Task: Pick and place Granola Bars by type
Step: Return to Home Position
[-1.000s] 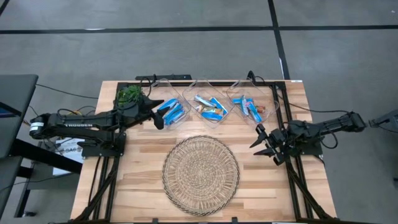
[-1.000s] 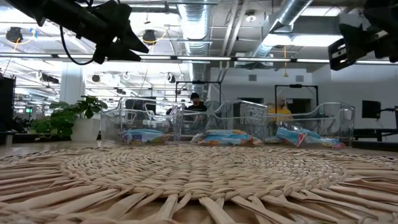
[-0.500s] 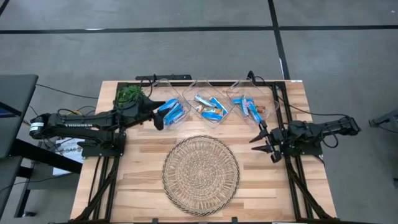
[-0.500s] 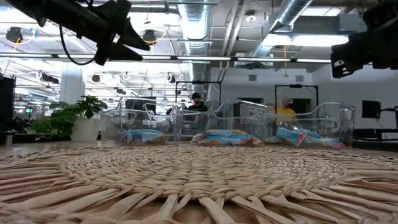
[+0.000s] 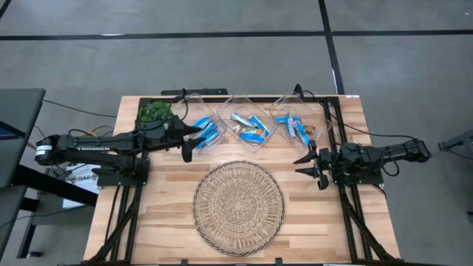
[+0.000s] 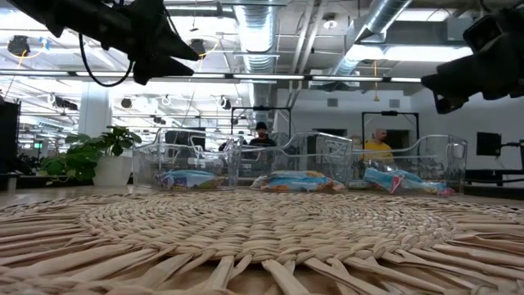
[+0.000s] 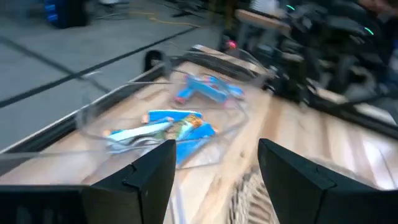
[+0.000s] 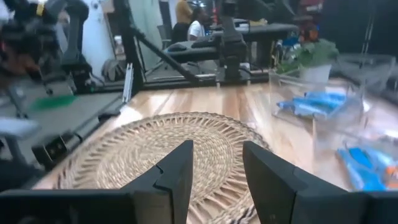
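Observation:
The granola bars lie in three clear bins along the table's far side: bright blue ones in the left bin (image 5: pixel 204 132), mixed ones in the middle bin (image 5: pixel 248 128), and blue ones in the right bin (image 5: pixel 295 128). My left gripper (image 5: pixel 189 143) hovers open just at the near-left side of the left bin, holding nothing. In the left wrist view my left gripper (image 7: pixel 214 152) faces bars (image 7: pixel 163 127) through the bin wall. My right gripper (image 5: pixel 305 164) hovers open near the right bin's near side, also holding nothing. In its wrist view my right gripper (image 8: pixel 217 155) faces the wicker tray (image 8: pixel 168 149).
A round woven wicker tray (image 5: pixel 239 207) lies in the table's near middle. A small green plant (image 5: pixel 153 112) stands at the far left corner, behind my left arm. People sit in the room beyond the bins (image 6: pixel 260 139).
My right gripper has moved toward the table's left and a little toward the far edge, closing on the right bin. My left gripper has turned at the wrist beside the left bin, both fingers pointing toward the table's right. The bars and bins have stayed put.

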Robot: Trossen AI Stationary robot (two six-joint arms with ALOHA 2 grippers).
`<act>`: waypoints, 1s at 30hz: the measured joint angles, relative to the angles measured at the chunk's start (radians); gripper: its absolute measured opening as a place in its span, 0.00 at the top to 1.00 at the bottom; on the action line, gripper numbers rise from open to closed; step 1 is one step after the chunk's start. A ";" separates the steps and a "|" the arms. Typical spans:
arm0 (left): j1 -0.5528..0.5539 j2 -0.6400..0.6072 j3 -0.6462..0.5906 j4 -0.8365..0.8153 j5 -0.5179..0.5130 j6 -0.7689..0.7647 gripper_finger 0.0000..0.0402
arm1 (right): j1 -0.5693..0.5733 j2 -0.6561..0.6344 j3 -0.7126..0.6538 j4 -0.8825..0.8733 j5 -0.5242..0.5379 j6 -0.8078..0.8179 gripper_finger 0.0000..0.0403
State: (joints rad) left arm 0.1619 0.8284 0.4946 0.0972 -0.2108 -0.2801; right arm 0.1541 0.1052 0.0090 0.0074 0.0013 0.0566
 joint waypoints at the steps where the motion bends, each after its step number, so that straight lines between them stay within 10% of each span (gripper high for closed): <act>1: 0.000 0.000 -0.003 0.003 0.031 0.029 0.45 | -0.003 0.000 0.000 0.000 0.000 0.031 0.67; 17: -0.020 -0.174 -0.478 0.323 0.251 0.111 0.45 | -0.006 0.000 0.000 0.000 0.000 0.128 0.67; 30: -0.145 -0.566 -0.482 -0.056 0.336 0.288 0.45 | -0.006 -0.001 0.000 0.000 -0.001 0.128 0.67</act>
State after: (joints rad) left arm 0.0166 0.2621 0.0128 0.0414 0.1248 0.0077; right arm 0.1486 0.1043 0.0086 0.0078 0.0006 0.1844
